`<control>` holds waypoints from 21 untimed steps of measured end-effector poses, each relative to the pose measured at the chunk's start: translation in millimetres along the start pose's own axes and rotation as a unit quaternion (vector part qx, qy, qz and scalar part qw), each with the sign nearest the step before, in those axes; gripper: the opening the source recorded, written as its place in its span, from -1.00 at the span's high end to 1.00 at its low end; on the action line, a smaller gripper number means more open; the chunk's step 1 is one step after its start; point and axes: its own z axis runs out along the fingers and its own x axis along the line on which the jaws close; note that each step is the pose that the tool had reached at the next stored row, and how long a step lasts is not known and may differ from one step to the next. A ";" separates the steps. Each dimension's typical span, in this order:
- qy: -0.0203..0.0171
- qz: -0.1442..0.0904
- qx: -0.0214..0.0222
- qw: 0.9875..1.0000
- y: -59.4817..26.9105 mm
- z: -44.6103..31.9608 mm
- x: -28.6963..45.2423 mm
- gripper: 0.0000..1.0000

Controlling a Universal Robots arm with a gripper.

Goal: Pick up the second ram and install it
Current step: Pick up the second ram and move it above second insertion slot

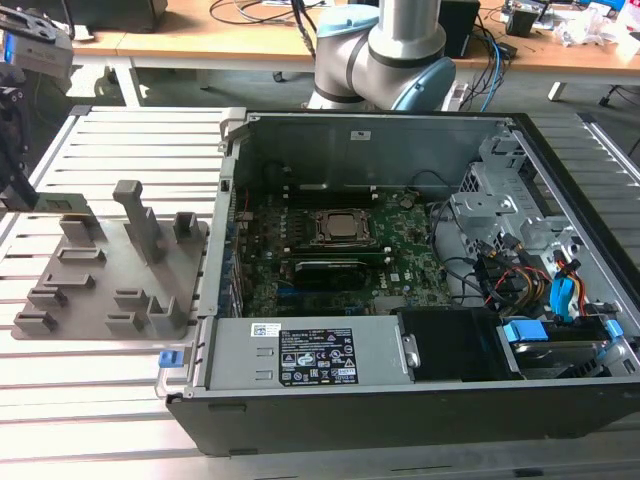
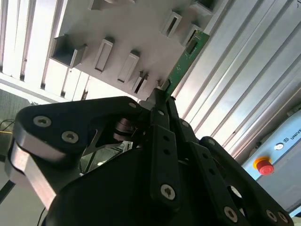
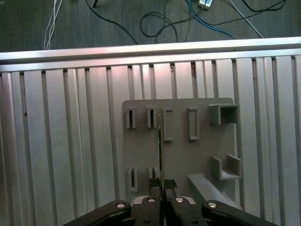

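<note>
Exterior view: the claw [image 1: 14, 178] hangs about nine o'clock from the open case [image 1: 350, 135], over the far end of the grey tray [image 1: 110, 275]. I take the pale green strip at its tip to be the ram [image 1: 48, 203], lying level along the tray's back row. From this angle I can't tell whether it sits in its slot or has cleared it. The board [image 1: 400, 250] lies inside the case, well apart from the claw, so I judge the install has not begun.

Second wrist view: the claw [image 2: 162, 96] is pinched narrow on one end of the ram [image 2: 186, 59], with its fingers [image 2: 161, 132] flat against both faces. Holding it by the faces leaves the long edges free, which I judge suits seating it in a socket.

First wrist view: I look along the ram [image 3: 160, 141] edge-on. It is a thin line running from the claw [image 3: 162, 186] across the tray [image 3: 188, 155] between its slot pairs. That tells me the stick stands on its edge, as the slots would keep it.
</note>
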 end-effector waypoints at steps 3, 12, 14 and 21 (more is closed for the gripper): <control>0.000 0.000 0.000 1.000 0.1 -18.7 -0.5 0.72; 0.000 0.000 0.000 1.000 0.1 -37.2 -1.0 0.72; 0.001 0.000 0.000 1.000 -0.6 -37.4 -1.1 0.72; 0.001 0.000 0.000 1.000 -21.2 -37.3 -2.4 0.72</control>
